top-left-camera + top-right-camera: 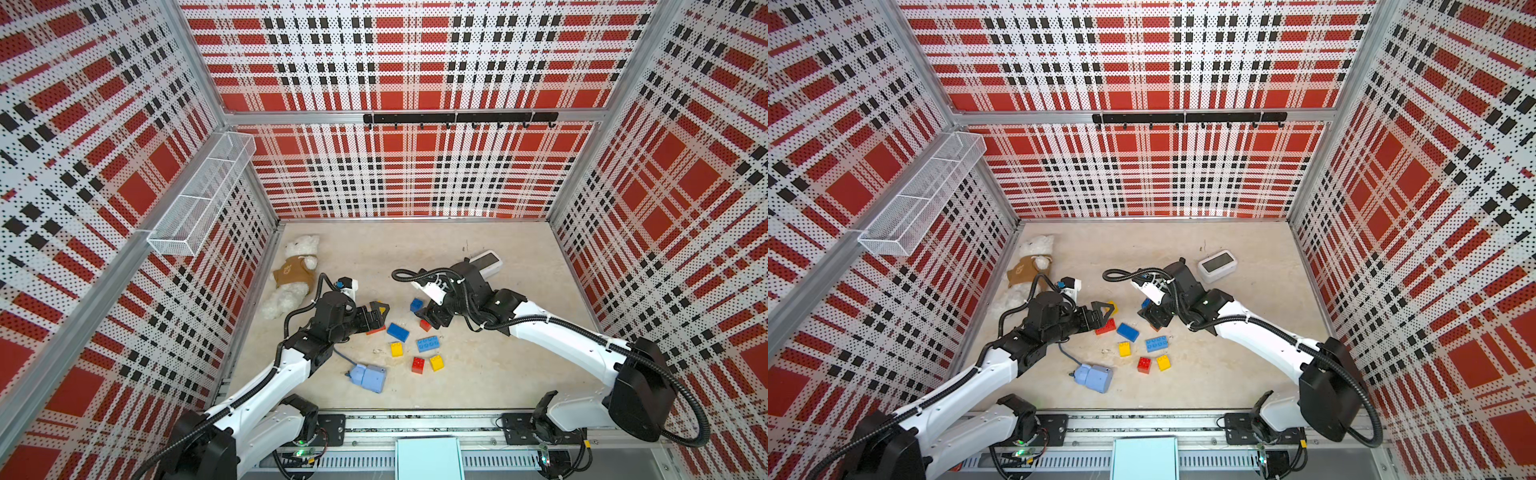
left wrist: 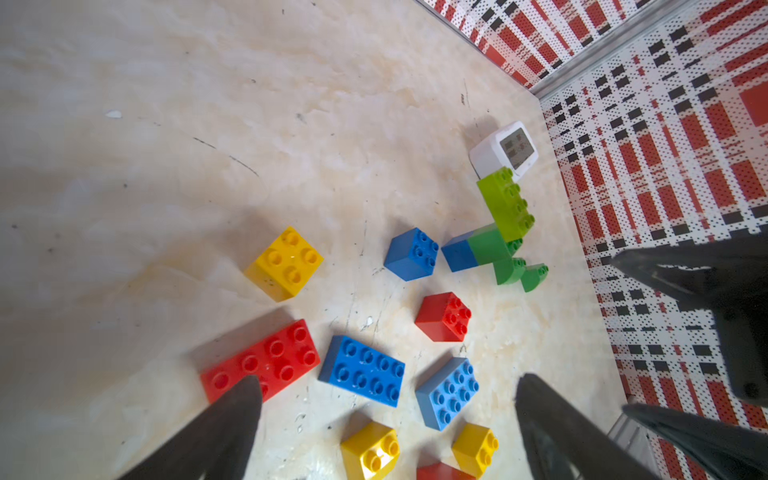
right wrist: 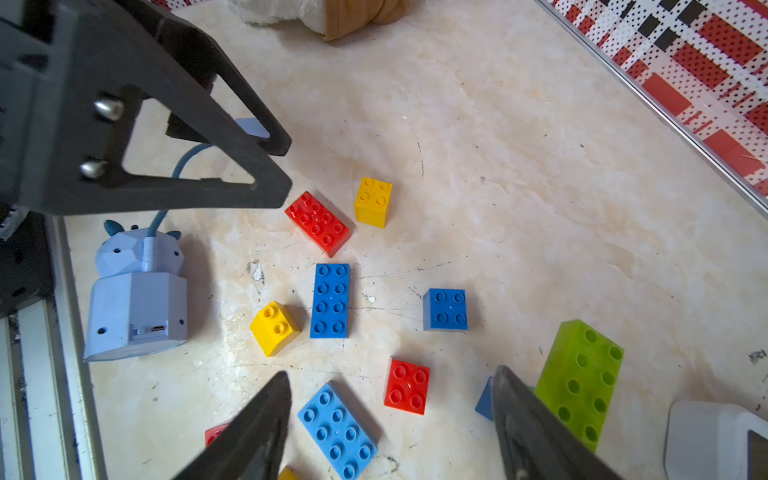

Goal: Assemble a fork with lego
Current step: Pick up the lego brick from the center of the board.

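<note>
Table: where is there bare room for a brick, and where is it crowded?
Bare: the far strip along the back wall, between the teddy bear and the clock; also the near patch between the yellow brick and the right arm. Crowded: the middle, around the blue brick.

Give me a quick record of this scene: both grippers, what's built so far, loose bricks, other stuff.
left gripper: open, empty, by the red oblong brick
right gripper: open, empty, near the red square brick
built so far: lime oblong brick apparently joined to green bricks and a blue brick, beside the white display unit
loose bricks include: blue oblong, light blue oblong, blue square, yellow square
other items: plush bear, pale-blue box with a cord
</note>
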Controlling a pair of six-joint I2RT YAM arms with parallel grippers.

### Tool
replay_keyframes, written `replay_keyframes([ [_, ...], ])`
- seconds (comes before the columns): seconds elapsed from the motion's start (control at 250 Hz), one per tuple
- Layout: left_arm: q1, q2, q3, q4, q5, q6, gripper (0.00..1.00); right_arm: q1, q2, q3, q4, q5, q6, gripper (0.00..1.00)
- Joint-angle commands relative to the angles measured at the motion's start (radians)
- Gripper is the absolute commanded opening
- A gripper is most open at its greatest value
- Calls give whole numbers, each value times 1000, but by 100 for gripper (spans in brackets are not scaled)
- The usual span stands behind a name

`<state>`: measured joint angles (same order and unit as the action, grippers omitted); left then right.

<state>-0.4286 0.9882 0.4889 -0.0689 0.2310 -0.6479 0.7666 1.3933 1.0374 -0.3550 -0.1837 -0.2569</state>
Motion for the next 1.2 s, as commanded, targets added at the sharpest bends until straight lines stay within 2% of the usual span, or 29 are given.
replay_keyframes([
  [0.0,17,-7,-4,-21,11,-4,98,5,-10,22,21,-64,-74,75],
  [0.056,17,-3,-9,-14,18,-5,98,5,-16,-7,44,-104,-107,77],
  [0.096,18,-2,-16,-8,26,-9,98,5,-16,-31,50,-171,-178,77],
  [0.228,22,-4,-44,22,77,-23,98,4,24,-45,-55,-292,-380,88],
  [0.392,15,-3,-56,53,176,0,97,4,94,-26,-181,-352,-543,76],
  [0.476,0,-3,-59,54,194,14,95,2,137,-8,-218,-347,-576,70],
  [0.704,-93,33,-73,55,155,22,92,3,215,-7,-216,-320,-625,66],
  [1.02,-7,-1,-128,104,175,-18,92,-3,318,21,-199,-255,-676,63],
  [1.196,-5,24,-124,116,182,-13,92,-4,346,17,-159,-231,-677,61],
])
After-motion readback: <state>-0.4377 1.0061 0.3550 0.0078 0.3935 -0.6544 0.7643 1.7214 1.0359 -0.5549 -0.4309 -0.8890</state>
